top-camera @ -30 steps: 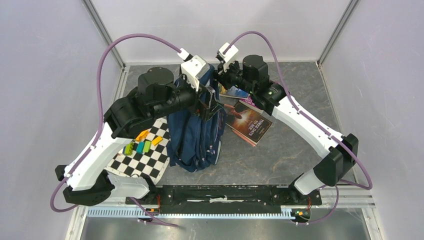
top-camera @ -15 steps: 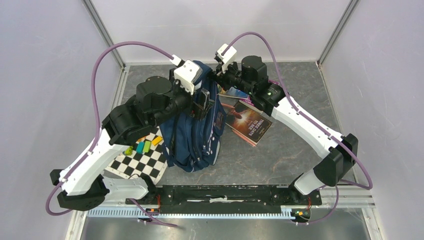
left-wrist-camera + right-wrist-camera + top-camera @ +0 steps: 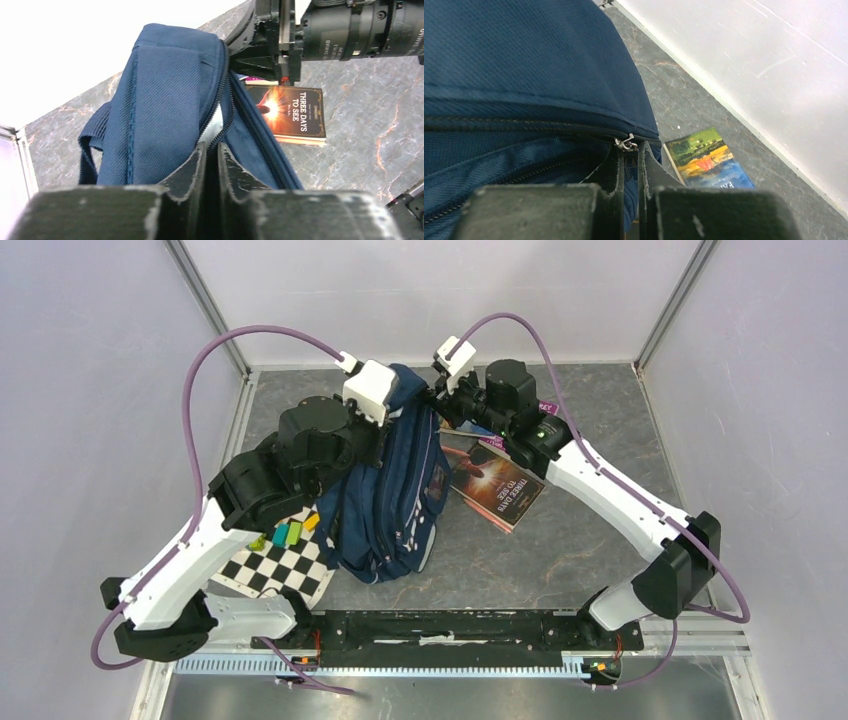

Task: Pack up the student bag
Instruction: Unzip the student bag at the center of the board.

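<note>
The navy student bag (image 3: pixel 390 490) stands in the middle of the table, its top zip partly open. My left gripper (image 3: pixel 397 423) is at the bag's top left side. In the left wrist view its jaws (image 3: pixel 212 150) are shut on the zip edge of the bag (image 3: pixel 165 100). My right gripper (image 3: pixel 437 405) meets the bag's top from the right. It (image 3: pixel 630 152) is shut on the pull tab of the metal zip slider (image 3: pixel 625 144). The bag's inside is hidden.
A dark book, "Three Days to See" (image 3: pixel 495 483), lies right of the bag, with a colourful book (image 3: pixel 706 160) behind it. A checkered board (image 3: pixel 280 565) with coloured blocks (image 3: pixel 288 533) lies left of the bag. The back wall is close.
My left gripper moved from over the bag's opening to its top left edge and closed on the zip edge. The bag's top now leans right. The right gripper kept its grip.
</note>
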Robot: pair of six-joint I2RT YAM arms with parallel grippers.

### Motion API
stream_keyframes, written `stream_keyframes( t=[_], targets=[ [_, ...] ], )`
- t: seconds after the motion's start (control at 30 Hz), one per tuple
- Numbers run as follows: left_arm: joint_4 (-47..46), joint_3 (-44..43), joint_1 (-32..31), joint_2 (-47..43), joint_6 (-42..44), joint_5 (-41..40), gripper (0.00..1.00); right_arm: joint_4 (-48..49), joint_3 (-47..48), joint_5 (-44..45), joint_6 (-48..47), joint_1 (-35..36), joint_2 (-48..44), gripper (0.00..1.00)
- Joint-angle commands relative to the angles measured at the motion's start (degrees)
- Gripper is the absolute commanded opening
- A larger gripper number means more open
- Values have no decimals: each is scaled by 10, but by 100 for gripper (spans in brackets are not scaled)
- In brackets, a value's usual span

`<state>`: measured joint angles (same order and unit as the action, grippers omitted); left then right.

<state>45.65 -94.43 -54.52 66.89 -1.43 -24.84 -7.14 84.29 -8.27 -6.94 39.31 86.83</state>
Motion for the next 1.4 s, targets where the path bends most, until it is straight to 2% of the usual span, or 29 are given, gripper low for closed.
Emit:
stream_keyframes(
  t=[0.0,0.03,0.6,0.7,0.77,0.8,0.83,0.93,0.97,1.0,1.03,1.1,1.2,1.37],
  targets=[
    [22,8,2,-15,13,-58,6,10,-49,21,1,-3,-24,0],
    [20,8,1,-18,27,-61,2,12,-61,22,4,-3,-25,0],
    [4,-53,2,-62,23,-6,2,16,-152,23,45,-15,32,0],
    [2,-54,2,-68,20,18,2,1,-152,47,46,-22,36,0],
    [-2,-49,2,-71,8,63,2,-21,-142,50,47,-23,34,1],
    [-2,-45,2,-71,4,87,2,-35,-132,47,47,-23,29,7],
    [-2,-42,2,-70,3,107,2,-44,-126,44,47,-23,21,19],
    [4,-33,2,-66,3,167,3,-65,-116,42,58,-23,-22,63],
    [7,-31,2,-65,-1,174,14,-68,-118,42,62,-23,-38,73],
    [6,-30,2,-65,-6,176,34,-68,-122,43,66,-23,-62,81],
    [4,-29,2,-67,-10,175,60,-66,-127,43,68,-24,-82,86],
    [-3,-31,2,-73,-17,174,85,-65,-136,47,81,-23,-118,93],
    [-4,-53,2,-81,-17,162,99,-71,-136,47,88,-23,-156,98],
    [24,-104,2,-85,11,90,100,-81,-116,41,84,-23,-187,98]
  ],
)
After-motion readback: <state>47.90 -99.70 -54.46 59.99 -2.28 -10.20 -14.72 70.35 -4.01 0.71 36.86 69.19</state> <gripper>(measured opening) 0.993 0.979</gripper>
